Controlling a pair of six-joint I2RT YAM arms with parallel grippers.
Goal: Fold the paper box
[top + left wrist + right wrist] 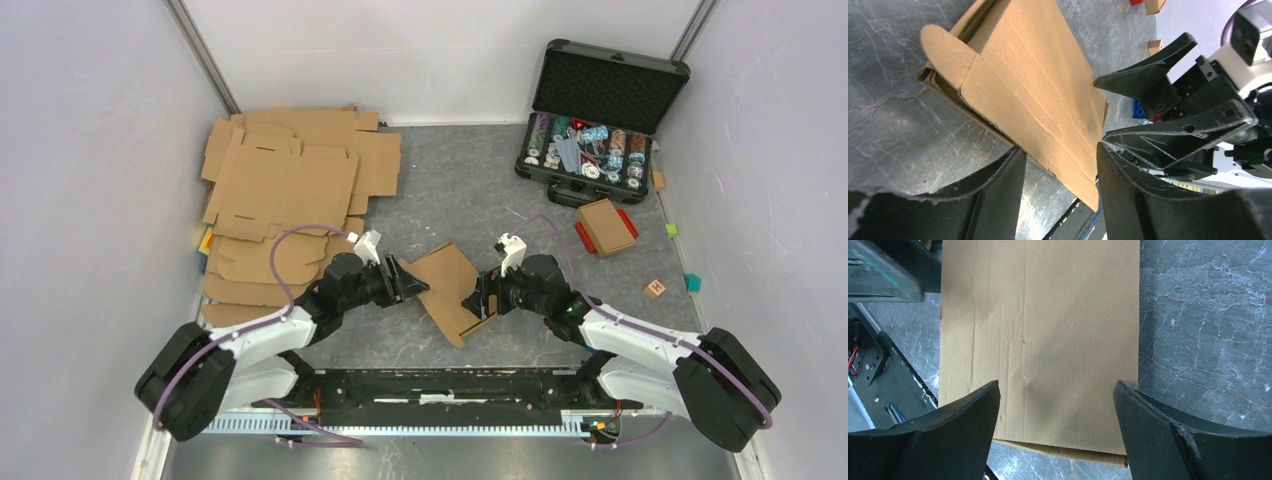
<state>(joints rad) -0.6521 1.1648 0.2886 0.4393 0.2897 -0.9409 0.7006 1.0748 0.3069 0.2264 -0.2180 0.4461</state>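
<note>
Top external view: on the grey marbled table (450, 190), between white walls, flat cardboard blanks (290, 185) lie at the left. The left gripper (408, 283), jaws partly apart, straddles the left corner of the paper box (450, 285); whether it presses, I cannot tell. The right gripper (484, 298), jaws spread wide, grips nothing at the box's right side. A wooden block (655, 288) carries an unreadable mark.
</note>
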